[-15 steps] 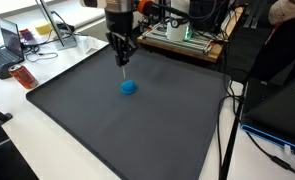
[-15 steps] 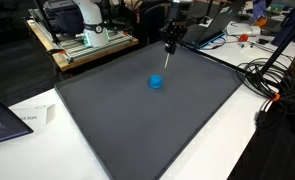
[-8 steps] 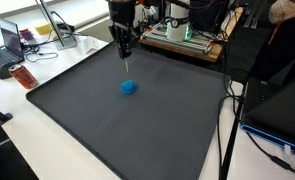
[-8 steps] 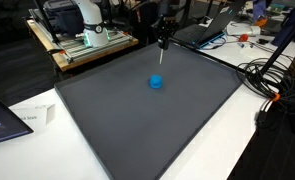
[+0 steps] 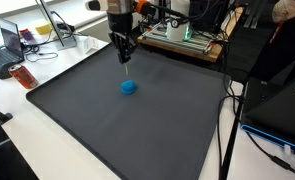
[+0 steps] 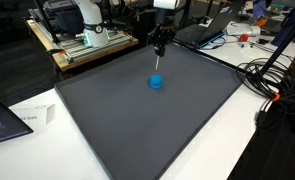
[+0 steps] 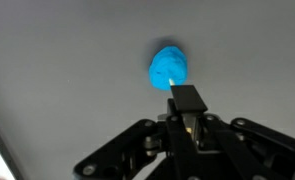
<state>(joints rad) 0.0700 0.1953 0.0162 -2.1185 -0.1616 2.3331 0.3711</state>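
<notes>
Overall, the dark mat point(image 5: 137, 130) loses its near corner to the frame edge in an exterior view. The gripper point(image 6: 158, 50), clenched on a thin rod point(image 6: 156, 64), hangs above the blue lump point(image 6: 156, 82) at mid-mat, apart from it. Only the wrist view shows the gripper's dark, squared end beside the lump; the fingers there are clear.

One blue lump point(image 5: 128, 87), one thin rod point(image 5: 124, 60), one pincer point(image 5: 123, 48), one dark mat point(image 5: 107, 130), one white table point(image 5: 17, 135).
</notes>
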